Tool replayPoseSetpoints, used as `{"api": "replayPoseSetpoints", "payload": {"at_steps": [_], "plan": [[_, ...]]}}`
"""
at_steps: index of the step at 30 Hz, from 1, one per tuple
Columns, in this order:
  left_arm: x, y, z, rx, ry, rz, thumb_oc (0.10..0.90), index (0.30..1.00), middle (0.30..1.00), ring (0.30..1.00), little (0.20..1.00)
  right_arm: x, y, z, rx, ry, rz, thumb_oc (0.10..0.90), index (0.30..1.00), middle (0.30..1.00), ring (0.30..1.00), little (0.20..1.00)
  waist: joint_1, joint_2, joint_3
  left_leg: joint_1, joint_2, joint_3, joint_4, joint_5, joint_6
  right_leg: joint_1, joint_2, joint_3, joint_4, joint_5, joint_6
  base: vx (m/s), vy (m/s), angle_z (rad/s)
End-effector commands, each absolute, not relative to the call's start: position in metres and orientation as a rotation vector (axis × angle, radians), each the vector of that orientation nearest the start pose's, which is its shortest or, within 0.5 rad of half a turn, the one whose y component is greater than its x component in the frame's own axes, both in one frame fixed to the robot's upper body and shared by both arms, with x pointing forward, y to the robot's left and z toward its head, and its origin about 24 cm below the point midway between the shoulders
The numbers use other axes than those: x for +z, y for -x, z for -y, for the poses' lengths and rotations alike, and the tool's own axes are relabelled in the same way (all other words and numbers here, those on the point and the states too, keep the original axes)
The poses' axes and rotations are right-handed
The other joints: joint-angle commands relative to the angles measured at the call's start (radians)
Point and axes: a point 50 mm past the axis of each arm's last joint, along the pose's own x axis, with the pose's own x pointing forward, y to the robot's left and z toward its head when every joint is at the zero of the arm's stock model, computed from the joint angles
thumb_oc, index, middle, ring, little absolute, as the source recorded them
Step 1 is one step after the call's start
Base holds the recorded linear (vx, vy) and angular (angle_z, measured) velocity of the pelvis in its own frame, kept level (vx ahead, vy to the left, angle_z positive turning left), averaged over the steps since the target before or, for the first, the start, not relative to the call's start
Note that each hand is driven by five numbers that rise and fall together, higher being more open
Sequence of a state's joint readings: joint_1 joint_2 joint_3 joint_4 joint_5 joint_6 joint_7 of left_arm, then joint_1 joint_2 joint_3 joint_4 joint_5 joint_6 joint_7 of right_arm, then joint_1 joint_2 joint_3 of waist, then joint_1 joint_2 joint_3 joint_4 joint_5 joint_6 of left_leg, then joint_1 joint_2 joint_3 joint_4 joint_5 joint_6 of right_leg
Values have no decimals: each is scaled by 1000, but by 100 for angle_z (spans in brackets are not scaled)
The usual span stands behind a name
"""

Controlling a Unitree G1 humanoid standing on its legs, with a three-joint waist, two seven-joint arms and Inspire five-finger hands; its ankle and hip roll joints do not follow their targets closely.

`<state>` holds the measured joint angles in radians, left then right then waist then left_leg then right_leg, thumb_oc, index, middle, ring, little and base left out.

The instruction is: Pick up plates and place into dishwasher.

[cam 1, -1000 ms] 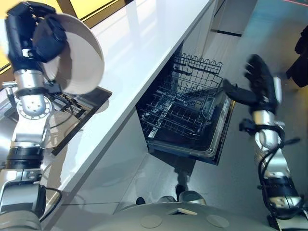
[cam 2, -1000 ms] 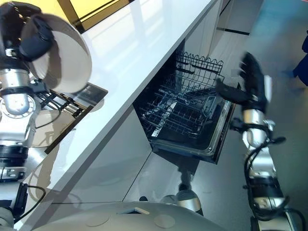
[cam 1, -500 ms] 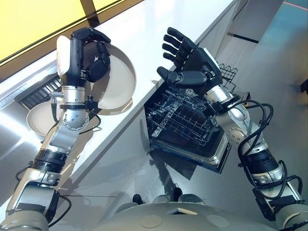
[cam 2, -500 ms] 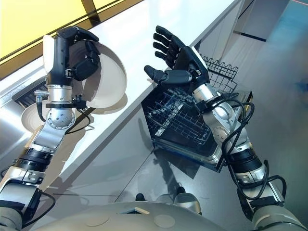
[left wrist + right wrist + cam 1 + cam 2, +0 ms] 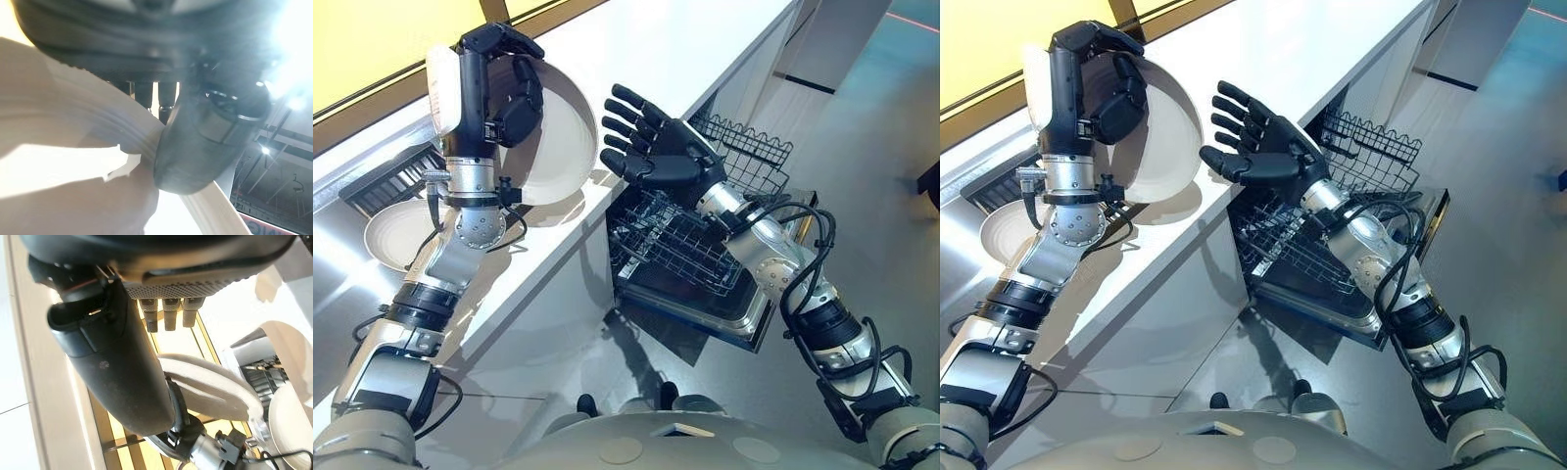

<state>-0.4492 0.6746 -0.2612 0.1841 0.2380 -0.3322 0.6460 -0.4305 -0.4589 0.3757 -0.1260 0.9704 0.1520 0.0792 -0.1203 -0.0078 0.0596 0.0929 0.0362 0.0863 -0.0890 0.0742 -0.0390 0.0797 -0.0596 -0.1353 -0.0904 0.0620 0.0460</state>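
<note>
My left hand (image 5: 495,80) is raised over the counter, shut on the rim of a white plate (image 5: 558,147) that stands on edge. In the left wrist view the thumb (image 5: 205,142) presses on the plate (image 5: 73,147). My right hand (image 5: 658,155) is open with its fingers spread, just right of the plate, palm toward it, apart from it. The right wrist view shows the held plate (image 5: 210,387) past the thumb (image 5: 112,357). A second white plate (image 5: 393,232) lies flat in the sink below my left arm. The open dishwasher (image 5: 749,328) sits under the counter, its wire rack (image 5: 675,245) pulled out.
The long white counter (image 5: 656,59) runs diagonally, with a dark dish rack (image 5: 391,181) beside the flat plate. A second wire rack (image 5: 744,157) stands up behind the lower one. Grey floor (image 5: 862,147) lies to the right of the dishwasher door.
The camera has shifted. My right hand has swung from beside the dishwasher up and left, close to the plate. My left hand has kept hold of the plate and brought it nearer the counter's edge.
</note>
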Motion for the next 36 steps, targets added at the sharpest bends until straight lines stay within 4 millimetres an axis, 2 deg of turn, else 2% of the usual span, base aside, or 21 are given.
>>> {"api": "replayPoseSetpoints", "payload": {"at_steps": [1,13,14,15,16,22,28,29,31,32,33,34,36], "plan": [[240,-312,-185,286,-684,1077,100,300,300,300,200,220,-286,71,839,-449,376,800,900,900,900,900,1,0,-99,-28,-76,53,2,-73,18,-35,49,-27,59,-79,62,0,0,0],[255,-298,-137,40,-534,1165,100,300,300,300,200,223,-287,48,811,-487,361,800,900,900,900,900,13,-3,-91,-25,-74,56,3,-72,18,-26,53,-30,50,-75,60,0,0,0],[256,-297,-134,27,-528,1170,100,300,300,300,200,222,-287,47,808,-482,352,594,724,724,724,694,14,-3,-91,-26,-74,55,4,-72,18,-25,54,-30,51,-77,60,34,-27,1],[259,-295,-131,10,-520,1184,100,300,300,300,200,220,-288,45,799,-474,330,158,349,349,349,258,14,-4,-91,-25,-74,53,4,-72,19,-25,54,-30,54,-78,59,32,-25,3],[261,-293,-128,-1,-519,1196,100,300,300,300,200,219,-289,45,795,-472,311,100,300,300,300,200,14,-4,-91,-24,-74,51,4,-73,19,-24,55,-29,56,-80,59,31,-23,4],[268,-287,-119,-62,-510,1219,100,300,300,300,200,212,-294,46,737,-477,268,100,300,300,300,200,13,-4,-89,-21,-69,41,6,-76,20,-25,58,-24,80,-95,57,23,-13,5],[267,-289,-120,-60,-534,1186,100,300,300,300,200,209,-297,51,696,-475,277,100,300,300,300,200,14,-5,-86,-14,-69,34,7,-79,20,-18,59,-26,77,-95,57,16,-6,2],[267,-290,-121,-52,-545,1174,152,345,345,345,252,210,-298,53,687,-473,280,100,300,300,300,200,14,-6,-85,-13,-68,35,7,-79,20,-17,60,-25,77,-94,57,0,0,0],[267,-292,-123,-42,-554,1163,182,371,371,371,282,210,-299,54,676,-471,283,100,300,300,300,200,14,-7,-83,-12,-67,35,7,-79,20,-16,61,-25,78,-94,57,0,0,0],[266,-296,-130,-22,-557,1132,221,404,404,404,321,212,-301,58,655,-472,294,100,300,300,300,200,16,-6,-82,-11,-65,34,7,-78,18,-15,61,-25,79,-95,56,0,0,0],[266,-298,-135,-11,-552,1101,350,514,514,514,450,213,-302,61,640,-473,304,100,300,300,300,200,18,-6,-81,-10,-63,33,6,-78,17,-14,62,-26,81,-95,56,17,-39,2],[264,-301,-139,1,-541,1067,800,900,900,900,900,215,-303,63,625,-474,317,100,300,300,300,200,20,-6,-80,-9,-62,32,6,-78,16,-14,62,-26,82,-96,55,14,-34,3],[259,-308,-154,22,-505,977,800,900,900,900,900,219,-306,72,566,-471,368,100,300,300,300,200,25,-6,-77,-8,-60,28,8,-77,14,-13,63,-27,85,-96,54,15,-38,4]]}}
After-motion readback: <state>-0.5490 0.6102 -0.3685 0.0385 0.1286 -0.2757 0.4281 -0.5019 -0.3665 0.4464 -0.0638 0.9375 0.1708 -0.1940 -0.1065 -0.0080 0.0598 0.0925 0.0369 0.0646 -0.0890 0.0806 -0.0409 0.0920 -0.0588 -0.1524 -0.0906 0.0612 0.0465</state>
